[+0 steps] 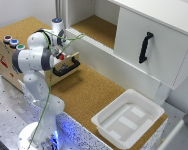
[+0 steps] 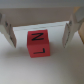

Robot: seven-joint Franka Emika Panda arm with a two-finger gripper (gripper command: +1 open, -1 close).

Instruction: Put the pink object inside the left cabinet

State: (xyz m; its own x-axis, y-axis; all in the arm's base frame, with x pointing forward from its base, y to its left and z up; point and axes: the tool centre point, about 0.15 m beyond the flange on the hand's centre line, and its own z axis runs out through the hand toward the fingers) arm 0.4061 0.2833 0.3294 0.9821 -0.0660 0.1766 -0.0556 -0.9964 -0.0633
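Exterior view high, looking down over arm (image 1: 36, 75) and cabinet (image 1: 139, 30), wrist view close between fingers (image 2: 8, 31)

A robotics lab test bench: a white jointed robot arm (image 1: 35, 60) is bolted to a perforated metal breadboard plate (image 1: 6, 107). The cork-topped worktop (image 1: 89, 92) carries a mock white cabinet (image 1: 144, 35), a wooden box with coloured round push-buttons (image 1: 13, 42), and a white plastic tray (image 1: 128, 118).

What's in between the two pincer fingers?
In the wrist view, the red object, a lettered cube, sits between the fingers of the open pincer, touching neither.
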